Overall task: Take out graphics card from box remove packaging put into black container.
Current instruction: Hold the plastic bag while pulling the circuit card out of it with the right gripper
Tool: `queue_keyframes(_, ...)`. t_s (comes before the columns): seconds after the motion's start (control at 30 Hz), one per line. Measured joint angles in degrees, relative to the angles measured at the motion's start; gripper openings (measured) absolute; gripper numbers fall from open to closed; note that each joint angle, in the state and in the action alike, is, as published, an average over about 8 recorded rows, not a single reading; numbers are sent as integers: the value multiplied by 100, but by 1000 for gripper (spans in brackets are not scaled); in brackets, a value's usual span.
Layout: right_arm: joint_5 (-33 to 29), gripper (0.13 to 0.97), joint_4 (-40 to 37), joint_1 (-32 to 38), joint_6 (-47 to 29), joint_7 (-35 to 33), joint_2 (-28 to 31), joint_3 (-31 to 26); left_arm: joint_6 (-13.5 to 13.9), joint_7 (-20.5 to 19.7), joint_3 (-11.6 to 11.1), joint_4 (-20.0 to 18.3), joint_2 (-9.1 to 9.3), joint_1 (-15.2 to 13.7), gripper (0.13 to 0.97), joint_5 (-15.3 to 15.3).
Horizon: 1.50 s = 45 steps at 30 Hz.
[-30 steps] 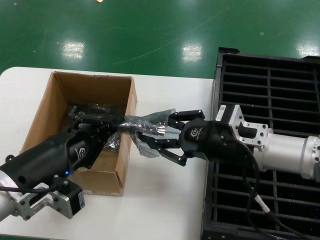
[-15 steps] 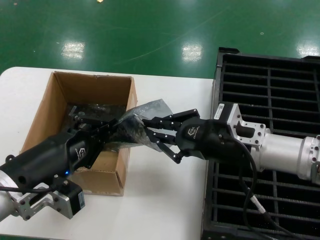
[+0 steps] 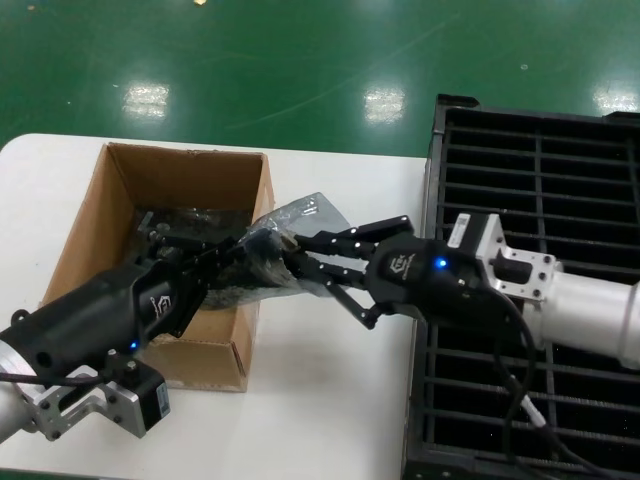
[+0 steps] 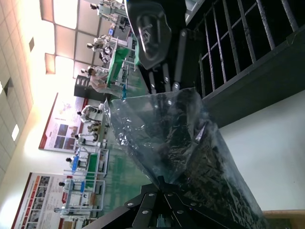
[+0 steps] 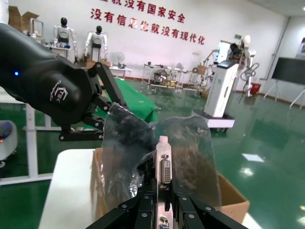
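Note:
The packaging (image 3: 300, 214), a crinkly grey bag, is held in the air over the right wall of the box (image 3: 150, 172). My left gripper (image 3: 243, 250) reaches over the box and is shut on the bag's lower end; the left wrist view shows its jaws (image 4: 164, 183) pinching the packaging (image 4: 167, 129). My right gripper (image 3: 298, 262) comes in from the right. In the right wrist view it (image 5: 164, 191) is shut on the silver bracket of the graphics card (image 5: 164, 162), which sticks out of the bag's (image 5: 190, 148) open mouth. The black container (image 3: 540, 150) lies on the right.
The white table (image 3: 330, 400) shows between the box and the container. More dark bagged items lie inside the box (image 3: 190, 222). My right arm's body hangs over the container's left rim (image 3: 432, 170). Green floor lies beyond the table.
My right gripper has stayed at the bag's mouth and its fingers have come together on the card. The bag's open end has lifted and spread. The left gripper has stayed in place.

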Motion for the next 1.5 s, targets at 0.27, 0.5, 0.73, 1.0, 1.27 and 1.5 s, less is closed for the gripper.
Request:
queue_keyframes(0.27,23,184,335,-156,121,-125,169,119,0,0,0,0,0,0,140,0)
queue_keyframes(0.5,23,184,611,-297,258,-220,310,224,0,0,0,0,0,0,140,0)
queue_keyframes(0.73,65,184,1133,-535,497,-253,596,500,0,0,0,0,0,0,140,0)
queue_keyframes(1.0,95,174,1883,-940,834,-112,988,840,0,0,0,0,0,0,140,0)
queue_keyframes(1.27,126,170,2327,-1238,1146,-85,1194,1091,0,0,0,0,0,0,140,0)
queue_keyframes(1.5,193,170,2693,-1497,1438,-141,1422,1451,0,0,0,0,0,0,140,0)
